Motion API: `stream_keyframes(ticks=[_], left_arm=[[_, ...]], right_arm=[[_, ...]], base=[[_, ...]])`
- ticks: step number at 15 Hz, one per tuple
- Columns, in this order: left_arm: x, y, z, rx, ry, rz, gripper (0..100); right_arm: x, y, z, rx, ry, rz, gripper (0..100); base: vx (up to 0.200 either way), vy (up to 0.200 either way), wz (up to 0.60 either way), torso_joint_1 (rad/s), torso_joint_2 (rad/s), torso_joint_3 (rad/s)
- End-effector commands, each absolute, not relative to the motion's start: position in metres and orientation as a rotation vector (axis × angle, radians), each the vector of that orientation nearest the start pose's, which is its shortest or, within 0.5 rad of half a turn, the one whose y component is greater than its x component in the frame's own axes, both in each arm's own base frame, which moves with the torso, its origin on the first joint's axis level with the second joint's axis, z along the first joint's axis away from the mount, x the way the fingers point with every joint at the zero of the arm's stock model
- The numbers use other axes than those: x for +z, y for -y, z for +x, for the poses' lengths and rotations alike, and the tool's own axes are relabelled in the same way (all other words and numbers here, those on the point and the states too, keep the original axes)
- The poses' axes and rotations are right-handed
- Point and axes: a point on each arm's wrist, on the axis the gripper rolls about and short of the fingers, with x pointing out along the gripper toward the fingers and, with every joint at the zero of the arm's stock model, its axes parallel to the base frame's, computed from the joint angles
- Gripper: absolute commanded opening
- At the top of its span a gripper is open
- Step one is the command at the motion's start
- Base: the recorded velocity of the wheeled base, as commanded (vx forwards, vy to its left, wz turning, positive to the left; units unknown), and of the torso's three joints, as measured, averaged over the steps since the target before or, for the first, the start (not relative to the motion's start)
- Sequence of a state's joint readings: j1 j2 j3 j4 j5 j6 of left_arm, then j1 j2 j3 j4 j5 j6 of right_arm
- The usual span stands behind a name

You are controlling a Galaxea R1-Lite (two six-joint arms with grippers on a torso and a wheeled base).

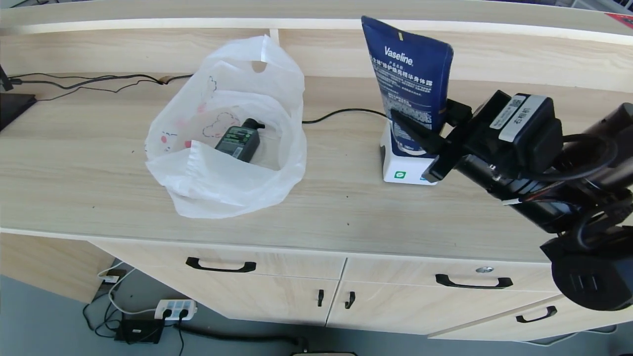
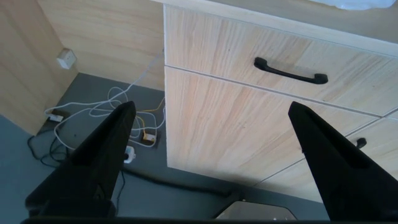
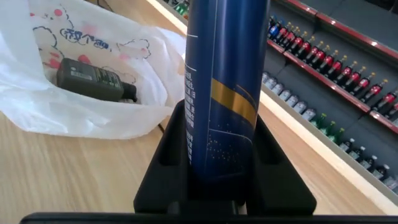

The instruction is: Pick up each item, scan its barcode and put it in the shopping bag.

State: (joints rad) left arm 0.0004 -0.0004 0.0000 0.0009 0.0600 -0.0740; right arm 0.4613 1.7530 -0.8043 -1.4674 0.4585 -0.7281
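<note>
One blue tube point(image 1: 408, 74) in right tool point(image 1: 429, 126), one bottle point(image 1: 238, 142) in shopping bag point(image 1: 222, 193)

Light wood tabletop point(image 1: 346, 207) over drawers point(image 1: 287, 264) with black handles point(image 1: 220, 267); grey floor point(image 1: 44, 326) carries a white power strip point(image 1: 175, 309) and loose cables point(image 1: 113, 295); shelving point(image 3: 323, 70) beyond apparently holds bottles point(image 3: 368, 92).
</note>
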Motion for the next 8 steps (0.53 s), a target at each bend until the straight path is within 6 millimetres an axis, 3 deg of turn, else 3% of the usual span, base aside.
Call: stream_keyframes(ticks=[1,5,8], left_arm=[[0.075,-0.001,-0.023,0.061,0.002,-0.077,100],[0.076,-0.001,-0.023,0.061,0.004,-0.075,100],[0.076,-0.001,-0.023,0.061,0.004,-0.077,100]], right_arm=[[0.242,-0.139,0.281,0.667,0.847,-0.717,0],[0.234,-0.118,0.285,0.676,0.843,-0.815,0],[0.234,-0.102,0.304,0.653,0.850,-0.830,0]], base=[[0.000,0.000,0.00,0.000,0.00,0.000],[0.000,0.000,0.00,0.000,0.00,0.000],[0.000,0.000,0.00,0.000,0.00,0.000]])
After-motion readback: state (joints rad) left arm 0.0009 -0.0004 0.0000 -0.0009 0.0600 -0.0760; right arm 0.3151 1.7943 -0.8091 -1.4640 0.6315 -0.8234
